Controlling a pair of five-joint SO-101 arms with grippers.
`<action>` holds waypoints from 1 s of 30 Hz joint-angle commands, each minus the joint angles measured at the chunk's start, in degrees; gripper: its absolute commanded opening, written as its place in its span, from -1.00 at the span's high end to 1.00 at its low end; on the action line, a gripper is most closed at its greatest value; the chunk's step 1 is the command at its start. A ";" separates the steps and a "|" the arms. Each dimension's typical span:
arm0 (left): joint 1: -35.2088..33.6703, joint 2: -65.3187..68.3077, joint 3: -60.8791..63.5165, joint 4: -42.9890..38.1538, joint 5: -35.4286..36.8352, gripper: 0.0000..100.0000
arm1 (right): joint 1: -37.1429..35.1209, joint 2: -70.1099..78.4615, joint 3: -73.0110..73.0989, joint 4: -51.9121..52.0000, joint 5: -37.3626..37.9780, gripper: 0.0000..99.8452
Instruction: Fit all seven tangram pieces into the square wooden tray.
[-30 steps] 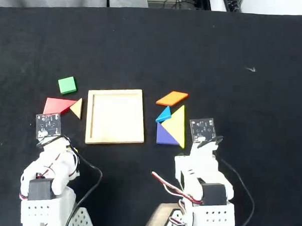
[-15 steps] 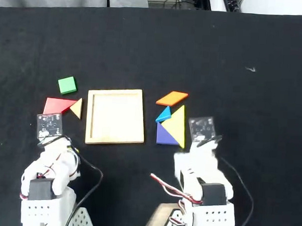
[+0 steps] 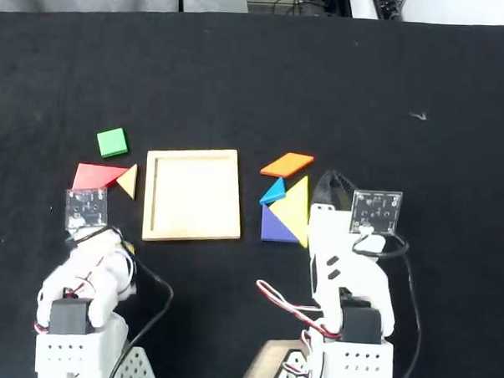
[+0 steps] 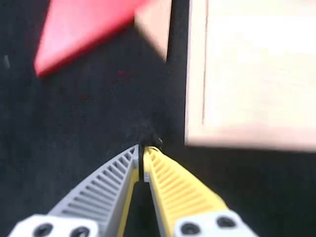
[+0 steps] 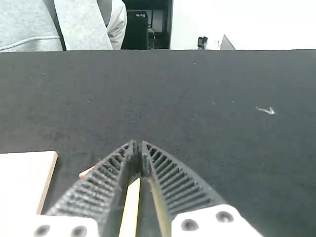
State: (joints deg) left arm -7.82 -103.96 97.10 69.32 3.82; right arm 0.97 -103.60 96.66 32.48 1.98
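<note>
The square wooden tray (image 3: pixel 192 230) lies bare inside. To its left sit a green square (image 3: pixel 112 142), a red triangle (image 3: pixel 96 176) and a small tan triangle (image 3: pixel 128 181). On its right lie an orange parallelogram (image 3: pixel 287 164), a small blue triangle (image 3: pixel 274 191), a yellow triangle (image 3: pixel 295 209) and a purple triangle (image 3: pixel 275 225). My left gripper (image 4: pixel 142 150) is shut and holds nothing, low over the cloth near the tray's near left corner (image 4: pixel 197 133), short of the red triangle (image 4: pixel 84 32) and the tan triangle (image 4: pixel 155 27). My right gripper (image 5: pixel 137 145) is shut and holds nothing, raised beside the yellow triangle (image 5: pixel 131 207).
Black cloth covers the whole table, with wide free room beyond the pieces. A small white scrap (image 3: pixel 418 116) lies at the far right. Both arm bases (image 3: pixel 70 332) stand at the near edge, with loose cables between them.
My right arm has lifted and swung forward, its wrist camera moving right and its tip now beside the yellow triangle. The left arm has barely shifted. No piece has moved.
</note>
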 commanded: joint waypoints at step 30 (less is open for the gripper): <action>2.68 6.42 -16.66 -14.24 -8.62 0.78 | -4.92 2.24 -17.36 22.33 14.77 0.72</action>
State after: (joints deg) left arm -3.43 -103.52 85.85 55.34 -4.26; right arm -3.16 -103.60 85.67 54.99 16.31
